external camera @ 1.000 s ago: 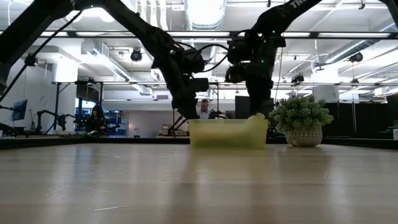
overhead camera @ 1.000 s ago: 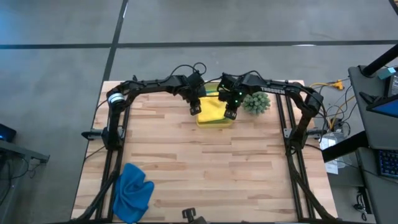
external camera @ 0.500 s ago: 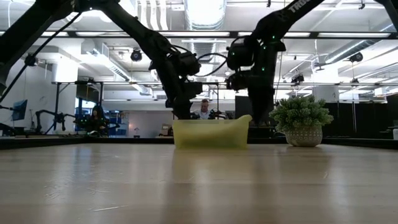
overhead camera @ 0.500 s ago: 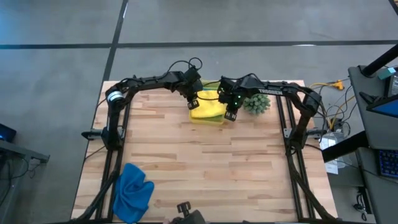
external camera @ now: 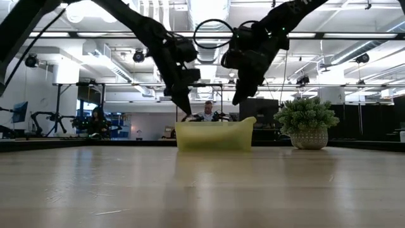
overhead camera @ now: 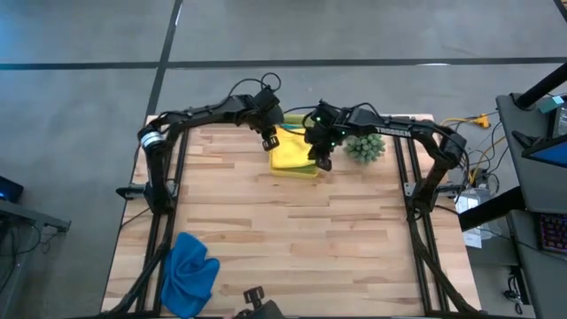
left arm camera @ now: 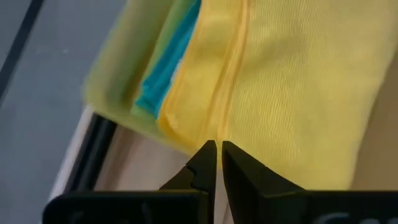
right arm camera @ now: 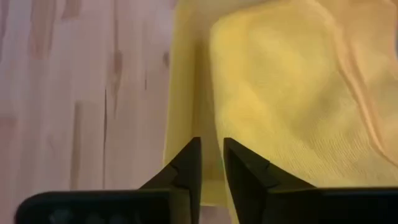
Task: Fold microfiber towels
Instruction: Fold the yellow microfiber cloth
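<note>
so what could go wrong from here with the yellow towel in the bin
The yellow towel lies on top of the bin, possibly over its rim, and might slide out. The right gripper, jaws slightly apart, hangs just above it and could snag the cloth. The plant stands close beside the right arm and could be knocked. The left gripper is shut above the towel's hem.

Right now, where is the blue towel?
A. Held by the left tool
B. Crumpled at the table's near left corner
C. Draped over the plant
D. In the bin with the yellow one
B: in the high view the blue towel lies crumpled at the near left corner, far from the bin and both arms.
</note>
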Controlling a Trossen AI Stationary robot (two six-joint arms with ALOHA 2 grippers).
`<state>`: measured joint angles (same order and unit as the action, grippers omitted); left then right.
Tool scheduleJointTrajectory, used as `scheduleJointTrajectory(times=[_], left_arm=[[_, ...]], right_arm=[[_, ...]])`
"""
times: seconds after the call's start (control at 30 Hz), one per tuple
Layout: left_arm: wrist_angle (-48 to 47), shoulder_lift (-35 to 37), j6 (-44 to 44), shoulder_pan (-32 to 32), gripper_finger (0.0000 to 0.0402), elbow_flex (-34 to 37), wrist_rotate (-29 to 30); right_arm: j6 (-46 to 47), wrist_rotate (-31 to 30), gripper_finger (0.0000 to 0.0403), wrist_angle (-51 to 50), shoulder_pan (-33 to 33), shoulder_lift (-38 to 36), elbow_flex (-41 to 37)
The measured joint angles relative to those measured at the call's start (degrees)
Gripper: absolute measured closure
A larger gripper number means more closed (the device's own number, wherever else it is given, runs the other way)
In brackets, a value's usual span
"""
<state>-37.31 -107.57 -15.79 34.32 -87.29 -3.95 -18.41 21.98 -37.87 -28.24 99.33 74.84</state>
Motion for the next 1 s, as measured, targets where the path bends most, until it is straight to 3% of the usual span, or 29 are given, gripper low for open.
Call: scheduleJointTrajectory(times=[0.23, 0.4, 0.53, 0.8, 1.0], left_arm=[[-6.06, 3.95, 0.49, 0.23, 0.0389, 1.79, 0.28], [-6.05, 5.48, 1.98, 0.12, 0.0389, 6.54, 0.3], [-5.63, 5.52, 3.5, 0.1, 0.0389, 9.93, 0.18], [-5.06, 5.61, 3.95, -0.74, 0.0389, 12.83, -0.17], [-3.42, 6.41, 5.03, -0.78, 0.0389, 12.74, -0.24]], right_arm=[[-10.92, -1.58, 0.0245, -0.18, 2.18, 0.26, -1.66], [-18.54, -12.2, 0.0176, 3.85, 5.08, 0.26, -4.92], [-21.09, -23.59, 0.0153, 9.98, 7.22, 0.26, -9.38], [-25.98, -47.77, 0.019, 19.4, 9.94, 0.37, -16.61], [-26.51, -50.29, 0.0288, 19.86, 10.8, -0.09, -16.93]])
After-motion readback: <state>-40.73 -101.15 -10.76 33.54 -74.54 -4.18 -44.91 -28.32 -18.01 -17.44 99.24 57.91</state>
